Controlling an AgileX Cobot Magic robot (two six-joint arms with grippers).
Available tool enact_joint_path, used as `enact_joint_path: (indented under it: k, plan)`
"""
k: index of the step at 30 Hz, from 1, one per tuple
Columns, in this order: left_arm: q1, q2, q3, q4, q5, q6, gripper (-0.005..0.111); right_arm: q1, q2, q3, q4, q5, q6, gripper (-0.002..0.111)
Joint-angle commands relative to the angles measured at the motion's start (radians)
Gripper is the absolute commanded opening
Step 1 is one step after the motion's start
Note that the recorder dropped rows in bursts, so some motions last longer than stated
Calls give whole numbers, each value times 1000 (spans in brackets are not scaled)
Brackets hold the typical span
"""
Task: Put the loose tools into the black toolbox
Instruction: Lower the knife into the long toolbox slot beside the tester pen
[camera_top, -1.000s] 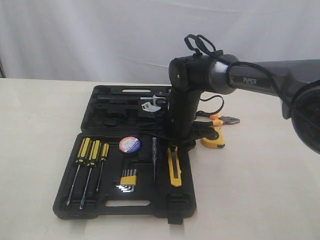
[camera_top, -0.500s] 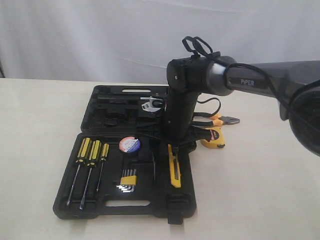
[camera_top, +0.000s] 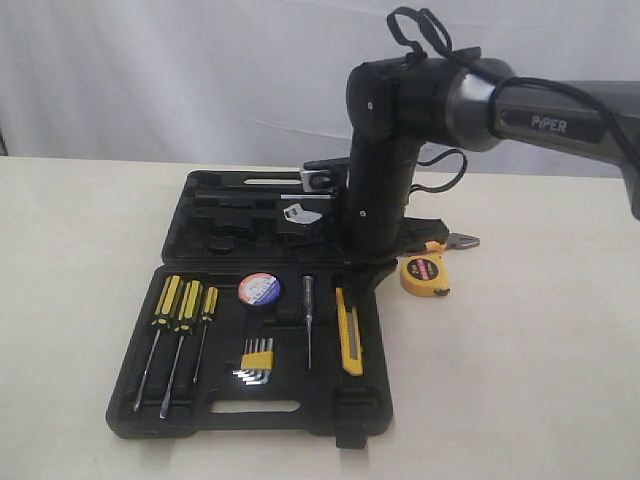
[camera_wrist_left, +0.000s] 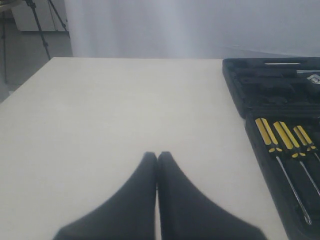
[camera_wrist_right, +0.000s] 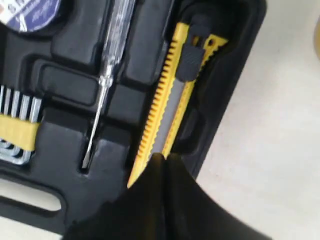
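Observation:
The black toolbox (camera_top: 135, 400) lies open on the table. In its near half rest the yellow-and-black utility knife (camera_top: 348, 330) and the blue-and-white tape roll (camera_top: 259, 290). The round yellow tape measure (camera_top: 424, 275) sits on the table right of the box. Only the nose of the pliers (camera_top: 462, 241) shows behind my right arm. My right gripper (camera_top: 372, 272) hangs shut and empty just above the box's right edge. In the right wrist view its tips (camera_wrist_right: 163, 157) hover over the knife (camera_wrist_right: 170, 100). My left gripper (camera_wrist_left: 157, 155) is shut over bare table, left of the toolbox (camera_wrist_left: 240, 85).
Three yellow-and-black screwdrivers (camera_top: 180, 310) and a yellow-holdered hex key set (camera_top: 257, 360) fill recesses in the near half, beside a thin tester screwdriver (camera_top: 308, 320). A silver wrench (camera_top: 300, 213) lies in the far half. Bare table stretches right of the tape measure.
My right arm has risen and shifted slightly right, away from the utility knife. The knife now lies alone in its recess, and the tape measure is no longer hidden.

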Motion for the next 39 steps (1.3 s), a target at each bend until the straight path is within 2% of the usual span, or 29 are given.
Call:
enact_joint_path:
  k: [1,8,23,39]
  plan:
    - [-5,-1,3,-10,-8,-4,0,-4,-9,16,69,9,-76,0]
    - [-5,-1,3,-10,-8,-4,0,-4,25,21,104,9,-140,0]
    - [-5,-1,3,-10,-8,-4,0,-4,105,23,98,-72,-140,0]
    - [-5,-1,3,-10,-8,-4,0,-4,134,23,77,-68,-140,0]
